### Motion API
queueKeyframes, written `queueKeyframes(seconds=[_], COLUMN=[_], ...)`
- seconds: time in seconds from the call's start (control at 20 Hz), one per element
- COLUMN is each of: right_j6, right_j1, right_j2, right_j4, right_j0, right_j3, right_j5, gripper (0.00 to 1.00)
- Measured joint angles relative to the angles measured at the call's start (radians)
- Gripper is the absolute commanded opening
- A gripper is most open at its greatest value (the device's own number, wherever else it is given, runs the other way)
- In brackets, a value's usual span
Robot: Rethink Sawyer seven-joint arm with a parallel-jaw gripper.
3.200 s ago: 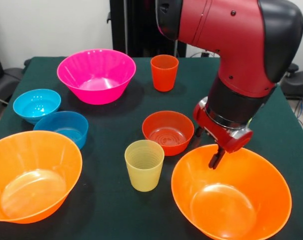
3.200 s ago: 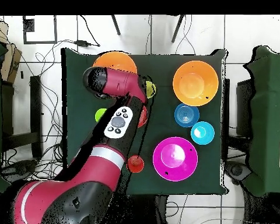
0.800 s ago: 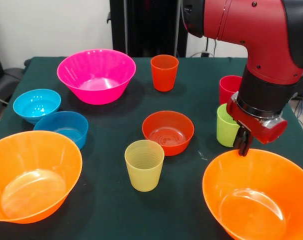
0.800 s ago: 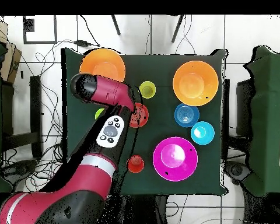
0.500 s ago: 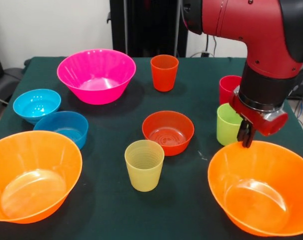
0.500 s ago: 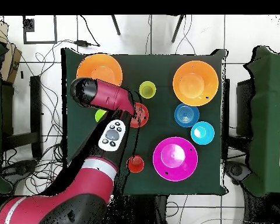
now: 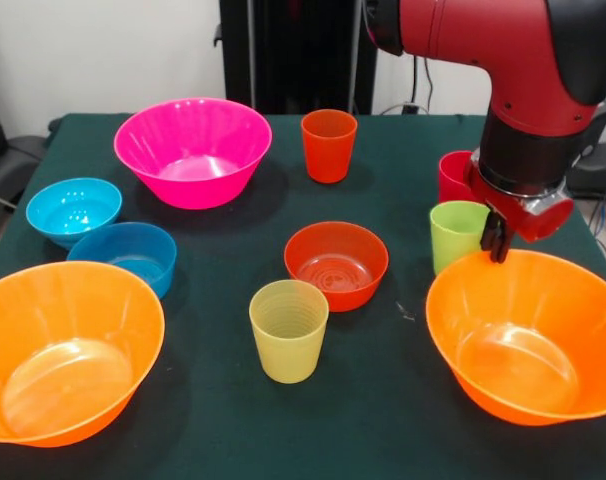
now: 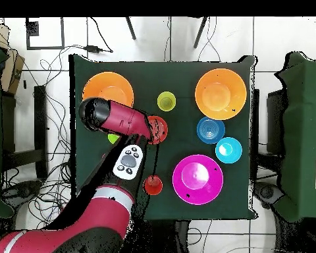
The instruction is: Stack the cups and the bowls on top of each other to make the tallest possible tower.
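My gripper [image 7: 496,242] is shut on the far rim of a large orange bowl [image 7: 528,340] at the right; in the overhead view this bowl [image 8: 108,89] lies by the arm's end. A lime green cup [image 7: 457,235] and a red-pink cup [image 7: 451,177] stand just beside the gripper. A ribbed yellow cup [image 7: 288,330] and a small red-orange bowl [image 7: 336,263] sit mid-table. An orange cup [image 7: 329,145] and the magenta bowl [image 7: 193,150] stand further back. The second large orange bowl [image 7: 63,350], a light blue bowl [image 7: 73,210] and a darker blue bowl [image 7: 128,255] sit at the left.
The dark green table [image 7: 213,420] ends close to the right of the held bowl. In the overhead view the arm [image 8: 118,120] covers the red-pink cup and part of the lime green cup [image 8: 112,138]. Cables lie on the floor around the table.
My gripper has carried the large orange bowl to the right and towards the robot's side, from beside the yellow cup to next to the lime green cup. The lime green cup has been pushed back slightly; the other cups and bowls have not moved.
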Motion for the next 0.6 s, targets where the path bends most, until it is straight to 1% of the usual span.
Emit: queueKeyframes(seconds=[0.05,0.15,0.5,0.55,0.6], right_j6=[0.0,0.0,0.0,0.0,0.0], right_j1=[-0.013,-0.019,-0.028,-0.028,-0.028], right_j2=[0.012,0.02,0.038,0.038,0.039], right_j4=[0.0,0.0,0.0,0.0,0.0], right_j0=[-0.004,-0.007,-0.02,-0.019,-0.019], right_j3=[0.025,0.039,0.061,0.061,0.061], right_j5=[0.0,0.0,-0.004,-0.009,-0.01], gripper=[0.0,0.0,0.0,1.0,1.0])
